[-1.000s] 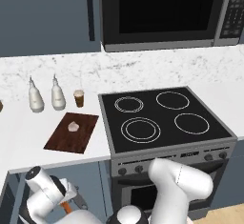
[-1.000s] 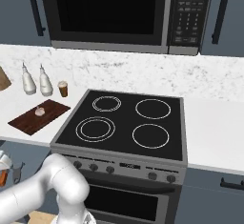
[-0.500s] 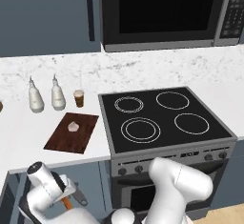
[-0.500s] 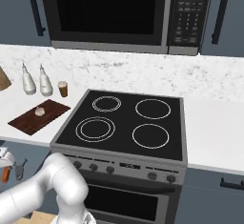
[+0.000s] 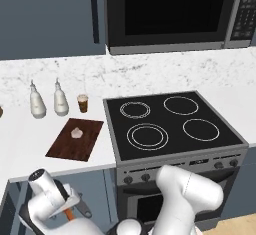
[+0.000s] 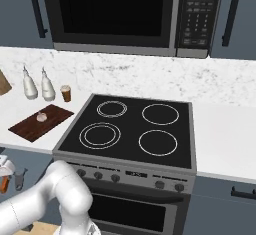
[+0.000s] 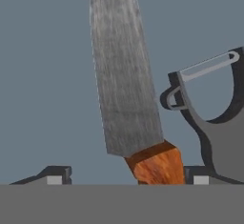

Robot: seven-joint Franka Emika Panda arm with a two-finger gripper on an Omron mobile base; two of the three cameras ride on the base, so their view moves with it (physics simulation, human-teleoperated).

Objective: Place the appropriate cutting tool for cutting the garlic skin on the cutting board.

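Down below the bench edge, left of the stove (image 5: 170,129), you have the fingers (image 7: 125,178) set on either side of the paring knife (image 7: 125,75): its orange handle (image 7: 157,166) sits between the two dark tips and the grey blade runs straight away from the hand. Whether the tips actually press on the handle you cannot tell. The dark grey peeler (image 7: 209,118) lies just beside the knife, on the side toward the stove, its wire blade close to the knife's edge; touching or apart cannot be told. In the left base view the hand (image 5: 60,199) hangs in front of the grey cabinet under the bench, with a bit of orange showing beneath it.

Up on the bench (image 5: 30,144), the cutting board (image 5: 75,139) lies just beside the stove, and the garlic (image 5: 77,133) sits on the board's far half. Beyond the board, toward the wall, stand two white bottles (image 5: 37,101) and a small brown cup (image 5: 82,103), the cup nearest the stove
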